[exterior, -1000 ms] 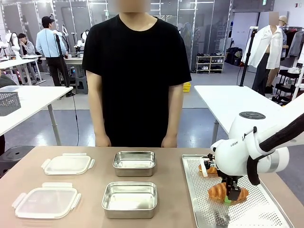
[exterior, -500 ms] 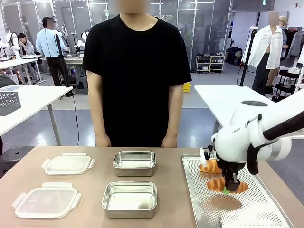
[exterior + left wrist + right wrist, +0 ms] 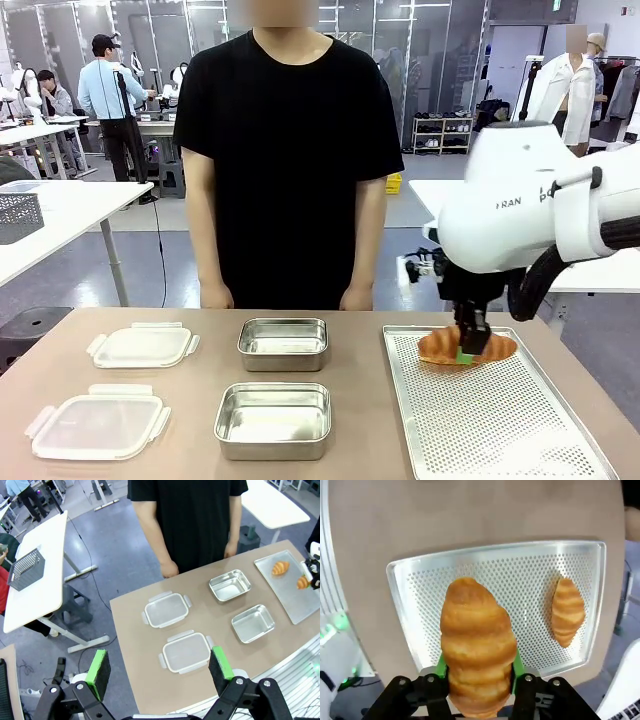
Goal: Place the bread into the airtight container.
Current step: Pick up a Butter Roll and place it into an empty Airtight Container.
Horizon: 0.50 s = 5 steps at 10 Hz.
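Note:
My right gripper is shut on a golden croissant and holds it in the air over the far end of the perforated metal tray. In the right wrist view the croissant sits between the green pads, and a second croissant lies on the tray below. Two open steel containers stand mid-table, one far and one near. My left gripper hangs open high above the table, holding nothing.
Two clear plastic lids lie at the table's left, one far and one near. A person in a black shirt stands at the far edge, hands down by the table.
My right gripper has lifted the croissant off the near part of the tray and carried it up and toward the far end. The arm now stands much higher.

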### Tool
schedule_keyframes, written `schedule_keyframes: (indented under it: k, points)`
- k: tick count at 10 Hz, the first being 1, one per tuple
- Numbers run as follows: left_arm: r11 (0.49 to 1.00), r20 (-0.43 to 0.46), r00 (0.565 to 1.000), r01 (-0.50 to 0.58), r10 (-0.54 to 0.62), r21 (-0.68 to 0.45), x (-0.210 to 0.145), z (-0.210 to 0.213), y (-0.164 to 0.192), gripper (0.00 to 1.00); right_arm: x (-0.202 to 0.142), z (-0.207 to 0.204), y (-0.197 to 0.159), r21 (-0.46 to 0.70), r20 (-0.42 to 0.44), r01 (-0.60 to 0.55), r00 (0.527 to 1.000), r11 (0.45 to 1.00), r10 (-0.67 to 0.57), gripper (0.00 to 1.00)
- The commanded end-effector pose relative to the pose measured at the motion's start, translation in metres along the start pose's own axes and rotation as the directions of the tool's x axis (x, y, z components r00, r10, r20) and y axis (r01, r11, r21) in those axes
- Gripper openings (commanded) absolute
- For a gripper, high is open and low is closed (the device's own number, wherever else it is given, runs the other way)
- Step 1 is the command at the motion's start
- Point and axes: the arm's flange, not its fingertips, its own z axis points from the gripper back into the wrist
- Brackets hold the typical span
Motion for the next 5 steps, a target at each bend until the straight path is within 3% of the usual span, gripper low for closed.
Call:
schedule_keyframes:
  k: [1, 5]
  points:
    - [1.000, 0.000, 1.000, 0.000, 0.000, 0.000, 0.001, 0.000, 0.001, 1.00, 0.045, 0.014, 0.020, -0.020, -0.030, -0.005, 1.000, 1.000, 0.005, 0.52]
    - [1.000, 0.000, 1.000, 0.000, 0.000, 0.000, 0.001, 0.000, 0.001, 1.00, 0.141, 0.006, 0.054, -0.015, -0.011, -0.055, 0.998, 0.998, 0.055, 0.52]
